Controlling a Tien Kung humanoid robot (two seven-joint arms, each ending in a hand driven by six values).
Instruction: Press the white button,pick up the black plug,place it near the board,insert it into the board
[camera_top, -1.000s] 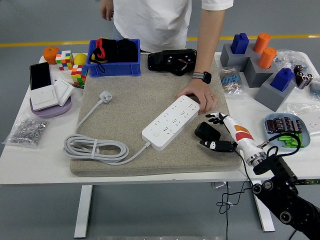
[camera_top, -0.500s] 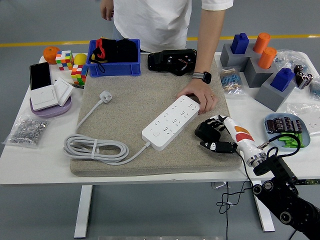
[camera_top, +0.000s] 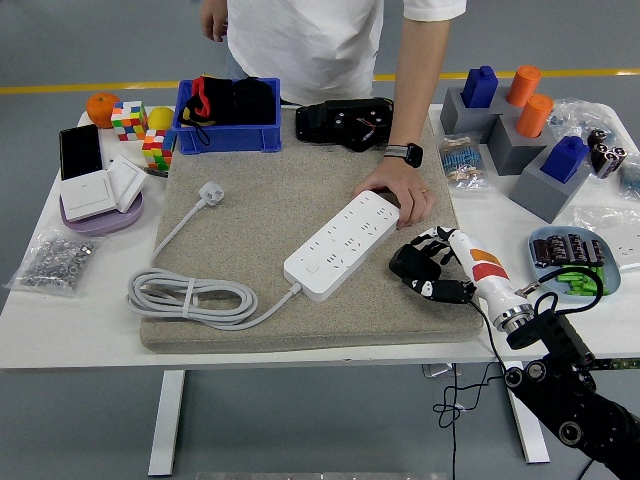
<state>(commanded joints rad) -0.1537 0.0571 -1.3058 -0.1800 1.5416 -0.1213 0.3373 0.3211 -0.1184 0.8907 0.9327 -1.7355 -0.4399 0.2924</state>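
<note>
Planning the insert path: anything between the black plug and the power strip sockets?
Only bare mat lies between the black plug, which the right hand is closing on, and the white power strip. The one thing close by is the person's hand, resting on the strip's far end by the end sockets.

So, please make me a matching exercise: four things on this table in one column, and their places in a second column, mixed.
Things:
1. black plug
2. white power strip
3. blue bin
4. bag of screws

Places:
A. far edge of the mat, left of centre
B. left edge of the table
C. under the right hand
D. middle of the mat, held at its far end by a person's hand

Pairs: 1-C, 2-D, 3-A, 4-B
</note>
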